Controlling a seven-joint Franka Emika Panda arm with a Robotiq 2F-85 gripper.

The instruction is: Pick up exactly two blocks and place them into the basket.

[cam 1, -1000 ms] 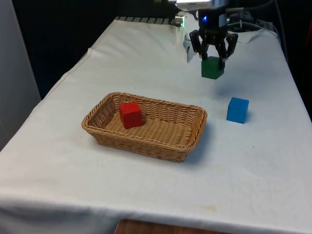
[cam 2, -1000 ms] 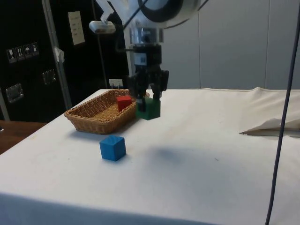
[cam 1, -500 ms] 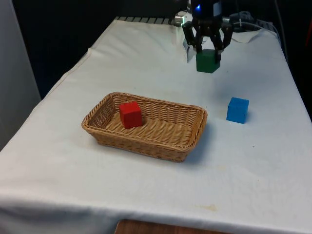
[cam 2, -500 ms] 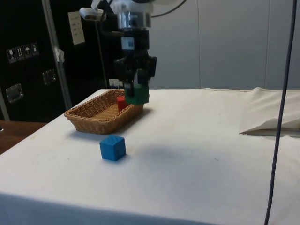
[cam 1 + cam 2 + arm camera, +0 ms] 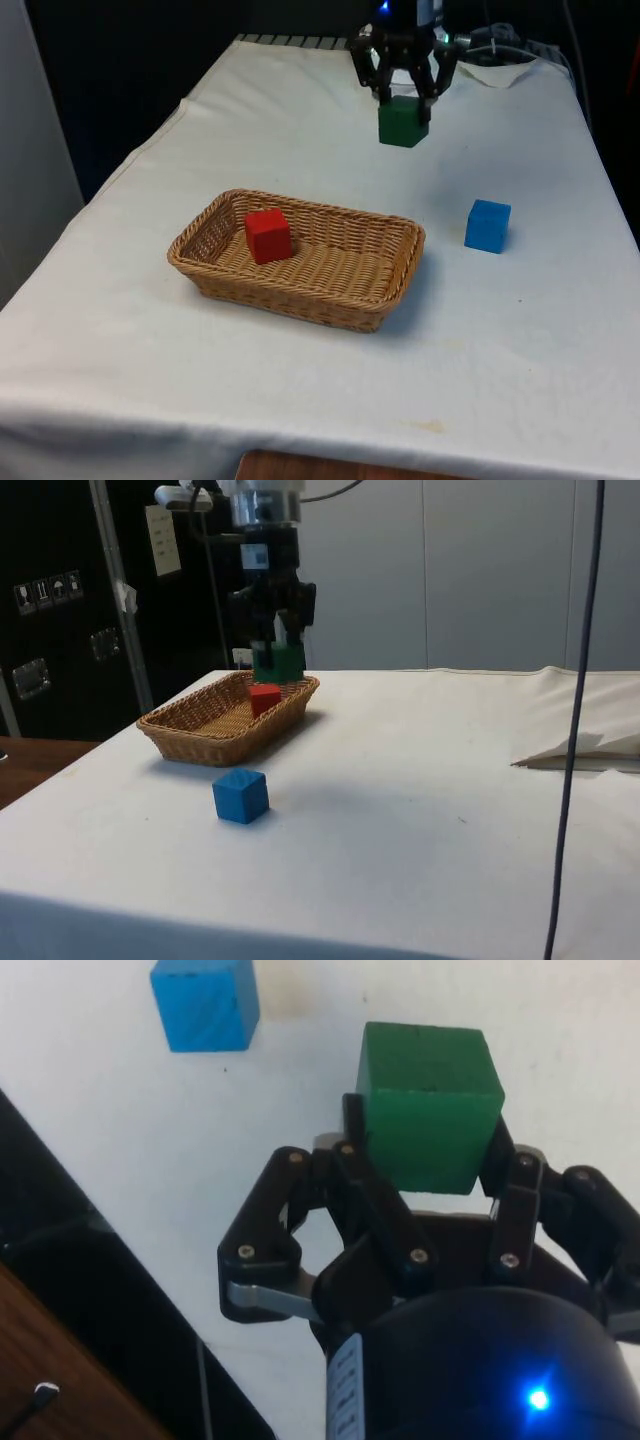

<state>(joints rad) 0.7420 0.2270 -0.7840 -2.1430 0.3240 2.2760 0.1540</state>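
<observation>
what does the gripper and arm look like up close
The gripper is black, with two fingers built from jointed linkage bars pinned by small silver screws, on a rounded black housing. In the side view a white label with dark print sits on the black wrist section, below a silver-white arm segment.

I can read no words or numbers anywhere. In the side view a pale sheet hangs on the dark cabinet, its print too small to make out. Beside it a small plate carries a few white pictogram signs. A white label on the gripper body shows tiny marks I can't decipher.
</observation>
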